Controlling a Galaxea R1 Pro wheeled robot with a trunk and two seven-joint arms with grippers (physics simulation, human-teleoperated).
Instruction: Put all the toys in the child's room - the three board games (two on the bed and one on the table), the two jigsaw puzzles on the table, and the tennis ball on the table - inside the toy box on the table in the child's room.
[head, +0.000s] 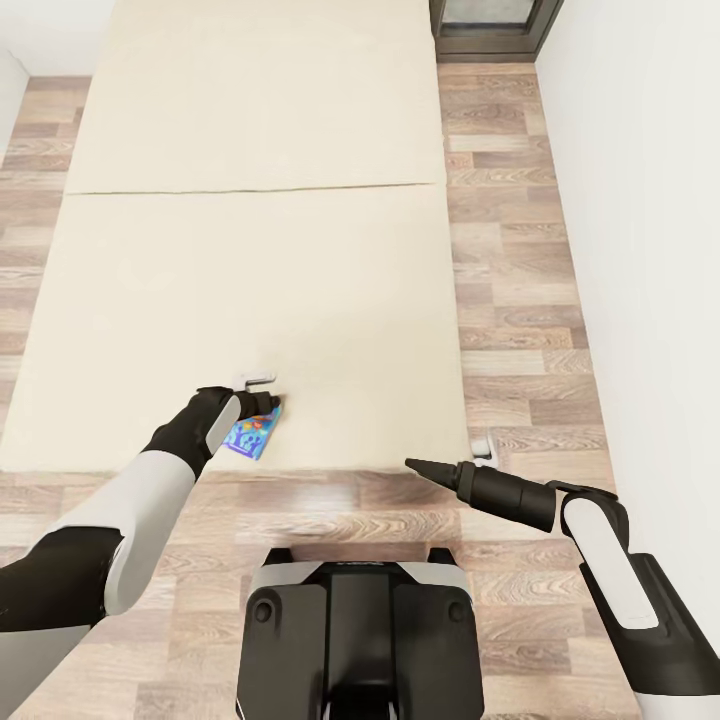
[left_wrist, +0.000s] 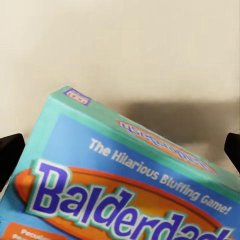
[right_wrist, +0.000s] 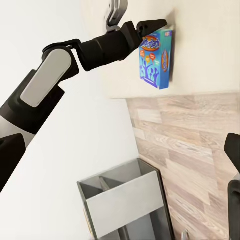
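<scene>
the bed takes up most of the head view, with wooden floor along its right side and in front of it. 1 board game, a blue and teal box, sits near the bed's front edge. the toy box, the table and the other toys are not in sight here, so i judge most of the task is left, with this game yet to be carried over. the left gripper is at the game's far end; in the left wrist view the box lies between the 2 dark fingertips, but i cannot tell if they are clamped on it. the right gripper hangs off the bed's front right corner, well apart from the game; i cannot tell its opening either.
</scene>
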